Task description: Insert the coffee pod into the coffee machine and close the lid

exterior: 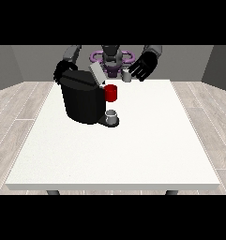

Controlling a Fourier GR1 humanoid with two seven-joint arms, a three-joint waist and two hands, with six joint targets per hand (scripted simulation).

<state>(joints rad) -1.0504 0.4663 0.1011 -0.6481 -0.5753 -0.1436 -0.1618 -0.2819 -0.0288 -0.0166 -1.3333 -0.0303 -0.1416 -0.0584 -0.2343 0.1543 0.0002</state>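
The big white table (133, 154) took up most of the view, with the robot (112, 56) small at the far edge behind it. On the table's far-left part sat the black coffee machine (81, 101), easily the biggest thing on there, and its grey lid (97, 73) was tilted up and open. A red part (111, 93) stuck out of the machine's front, and right below that a small grey cup (112, 115) stood on the machine's base.

The hand at the view's right (143, 68) hung above the far edge with its fingers spread out, not wrapped around anything. Just beside it, toward the middle, was the little grey coffee pod (127, 76), sitting near the table's back edge and apart from the machine. The hand at the view's left (61, 71) was mostly tucked behind the machine's top corner, so honestly I couldn't tell what it was doing.
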